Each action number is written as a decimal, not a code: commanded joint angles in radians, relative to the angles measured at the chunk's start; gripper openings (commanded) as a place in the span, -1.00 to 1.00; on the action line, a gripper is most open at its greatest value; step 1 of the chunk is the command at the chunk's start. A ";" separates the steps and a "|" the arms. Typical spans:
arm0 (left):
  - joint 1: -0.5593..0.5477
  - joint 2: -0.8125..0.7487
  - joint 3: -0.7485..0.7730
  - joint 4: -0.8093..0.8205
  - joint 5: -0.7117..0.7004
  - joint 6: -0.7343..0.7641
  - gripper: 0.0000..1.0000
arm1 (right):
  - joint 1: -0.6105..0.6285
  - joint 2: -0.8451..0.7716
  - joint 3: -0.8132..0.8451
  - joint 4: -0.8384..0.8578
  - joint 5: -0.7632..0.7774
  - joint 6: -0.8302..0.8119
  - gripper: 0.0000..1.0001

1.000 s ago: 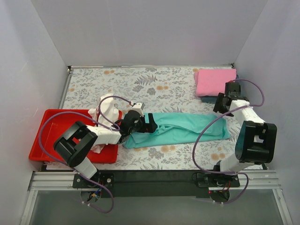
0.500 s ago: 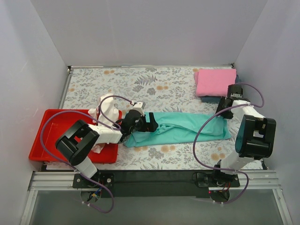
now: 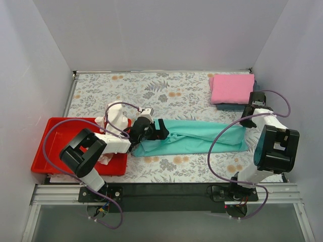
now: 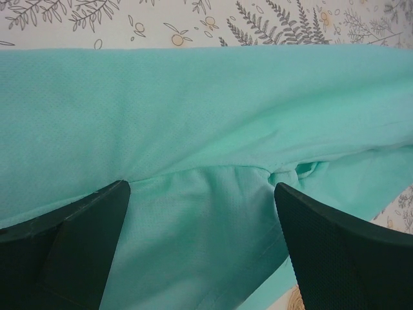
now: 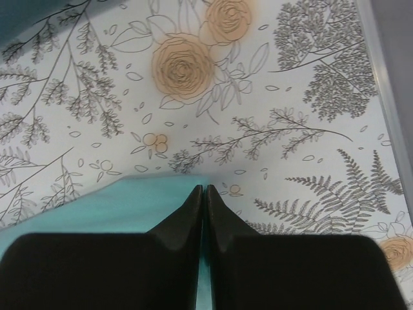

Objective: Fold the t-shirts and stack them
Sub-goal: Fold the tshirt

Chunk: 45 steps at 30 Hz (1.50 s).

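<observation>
The teal t-shirt [image 3: 197,137] is lying as a long, narrow band across the near half of the table, running left to right, folded lengthwise with soft ridges and a bunched left end. The left gripper [image 4: 200,248] is hanging over that left end with its fingers spread wide, only cloth showing beneath them; whether the pads are touching it I can't tell. At the right end, the right gripper [image 5: 202,194] is pressing its fingers tight together on the shirt's edge, a sliver of teal showing in the slit between them. By the near left corner the red tray [image 3: 55,151] is sitting, and the white t-shirt [image 3: 115,118] is heaped crumpled at its far right corner, spilling over the rim. In the far right corner the pink t-shirt [image 3: 231,87] is resting folded square on the dark blue-grey t-shirt [image 3: 227,106], which is peeking out along the near side.
</observation>
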State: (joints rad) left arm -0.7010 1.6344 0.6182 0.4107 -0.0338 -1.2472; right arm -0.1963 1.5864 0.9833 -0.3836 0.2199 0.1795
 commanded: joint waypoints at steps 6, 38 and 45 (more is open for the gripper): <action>0.029 0.018 -0.058 -0.222 -0.052 0.000 0.79 | -0.025 0.035 0.040 0.000 0.110 0.006 -0.68; -0.018 -0.078 0.020 -0.299 -0.074 -0.092 0.80 | 0.362 -0.062 -0.149 0.101 -0.162 -0.008 -0.10; -0.018 0.060 0.144 -0.266 -0.066 0.027 0.80 | 0.390 -0.019 -0.163 0.072 -0.110 0.000 -0.10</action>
State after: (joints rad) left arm -0.7170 1.6344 0.7300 0.1894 -0.1070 -1.2839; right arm 0.1856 1.5467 0.8265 -0.3099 0.0952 0.1623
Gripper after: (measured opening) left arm 0.898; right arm 0.452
